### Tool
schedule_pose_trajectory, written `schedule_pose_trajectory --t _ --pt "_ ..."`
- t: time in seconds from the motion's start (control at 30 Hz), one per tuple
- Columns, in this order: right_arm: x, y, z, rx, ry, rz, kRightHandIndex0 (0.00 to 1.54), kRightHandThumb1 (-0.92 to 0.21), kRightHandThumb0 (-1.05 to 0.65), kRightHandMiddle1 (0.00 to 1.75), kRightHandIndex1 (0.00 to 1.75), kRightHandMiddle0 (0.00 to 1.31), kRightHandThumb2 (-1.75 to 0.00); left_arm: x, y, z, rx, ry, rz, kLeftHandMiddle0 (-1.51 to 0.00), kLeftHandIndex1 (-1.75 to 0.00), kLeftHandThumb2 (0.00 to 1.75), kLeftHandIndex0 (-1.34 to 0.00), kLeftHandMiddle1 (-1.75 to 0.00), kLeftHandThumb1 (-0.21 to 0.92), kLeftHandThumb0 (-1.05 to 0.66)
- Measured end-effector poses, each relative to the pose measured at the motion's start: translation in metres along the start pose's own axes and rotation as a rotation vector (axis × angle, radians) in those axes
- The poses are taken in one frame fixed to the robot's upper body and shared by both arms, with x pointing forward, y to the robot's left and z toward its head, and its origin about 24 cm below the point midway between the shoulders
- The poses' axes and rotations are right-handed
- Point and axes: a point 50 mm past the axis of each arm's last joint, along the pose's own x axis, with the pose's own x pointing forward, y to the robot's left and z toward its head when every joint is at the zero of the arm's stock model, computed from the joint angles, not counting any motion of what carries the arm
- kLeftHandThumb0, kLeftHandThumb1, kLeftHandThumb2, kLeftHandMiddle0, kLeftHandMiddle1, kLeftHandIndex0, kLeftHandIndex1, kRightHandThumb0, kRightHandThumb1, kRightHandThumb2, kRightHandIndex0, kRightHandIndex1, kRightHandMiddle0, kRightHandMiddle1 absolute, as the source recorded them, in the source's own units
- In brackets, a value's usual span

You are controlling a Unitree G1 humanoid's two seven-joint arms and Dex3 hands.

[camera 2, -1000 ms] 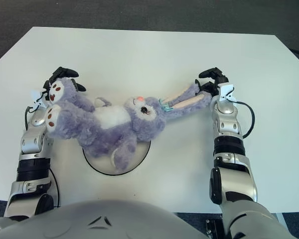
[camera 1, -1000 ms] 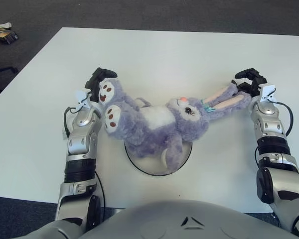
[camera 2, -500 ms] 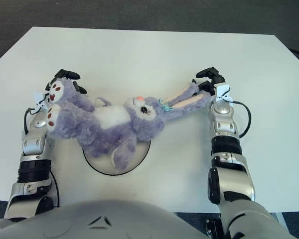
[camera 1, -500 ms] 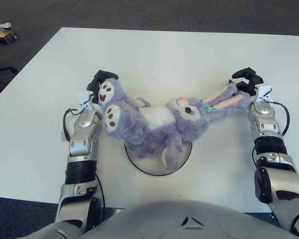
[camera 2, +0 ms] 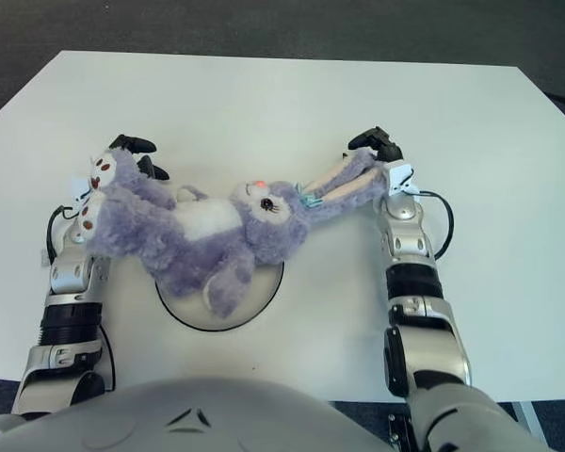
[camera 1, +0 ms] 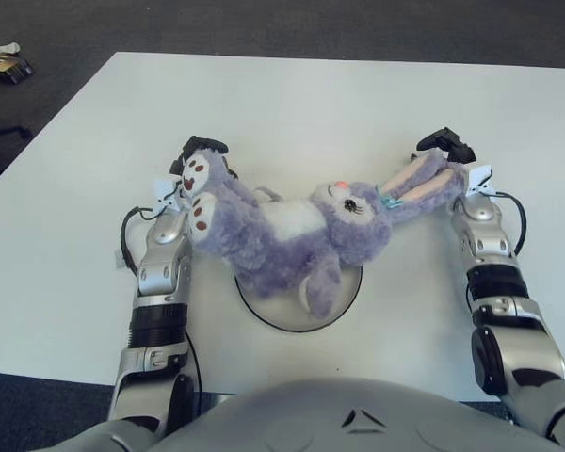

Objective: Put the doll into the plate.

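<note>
Left hand (camera 1: pixel 200 155) at the left, dark fingers curled around the doll's feet, gripping them. Right hand (camera 1: pixel 444 149) at the right, fingers closed on the tips of the long ears. Between them the doll (camera 1: pixel 297 229), a purple plush rabbit, hangs stretched left to right, belly up, feet left, head and ears right. Below its middle sits the plate (camera 1: pixel 344 301), round, pale, dark rim, on the white bench (camera 1: pixel 292 104), near edge centre.

Progress: doll looks positioned over the plate, torso and one dangling arm over or maybe touching it, cannot tell which. Feet and ears overhang well past the rim on both sides. Judged as late in the task: lowering and letting go are left, and the limbs may need to fold in to fit.

Hidden: most of the plate is covered by the plush, only the near and right rim show. Finger contact under the feet and ears is mostly hidden by fur. Small object at far-left corner off the bench, unclear.
</note>
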Motion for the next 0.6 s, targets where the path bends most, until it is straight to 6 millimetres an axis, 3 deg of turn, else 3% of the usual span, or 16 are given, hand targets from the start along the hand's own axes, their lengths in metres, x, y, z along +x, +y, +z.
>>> schedule_pose_trajectory --t 0.6 --pt "-0.020 0.036 0.009 0.073 -0.035 0.070 0.61 -0.38 -0.01 1.75 1.64 0.34 -1.22 -0.003 -0.003 -0.009 -0.027 -0.018 0.032 -0.57 -1.75 1.20 -0.27 -1.71 0.43 -0.01"
